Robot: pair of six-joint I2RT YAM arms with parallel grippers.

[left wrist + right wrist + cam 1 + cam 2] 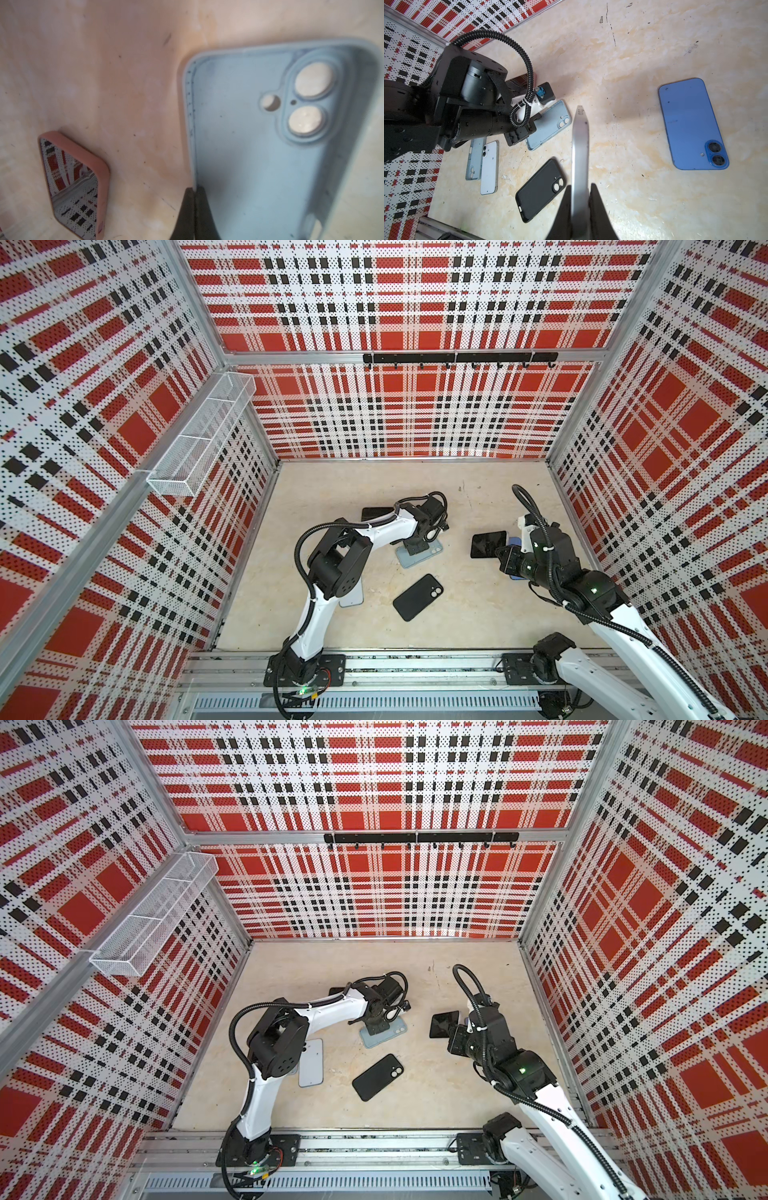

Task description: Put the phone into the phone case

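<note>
With left fingers (pixel 202 204) clenched, pinches one side wall of the light blue case (pixel 259 155), open side up. With right fingers (pixel 598 207) clamped, grips the phone (pixel 580 155) edge-on, well apart from that case. Leaves, by the look of it, the whole insertion to do: carrying over, lining up with the camera cutout, pressing in. Passes over the black case (pixel 539 189) and blue phone (pixel 691 124), flat on the surface (pixel 633 62).

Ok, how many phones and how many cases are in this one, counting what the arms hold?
Bare phones: 3 (held phone in the right tool, blue phone, white phone)
Empty cases: 3 (light blue case pinched by the left tool, black case, second light blue case)
Phones already in a case: 1 (pink-cased phone)
Total: 7
</note>
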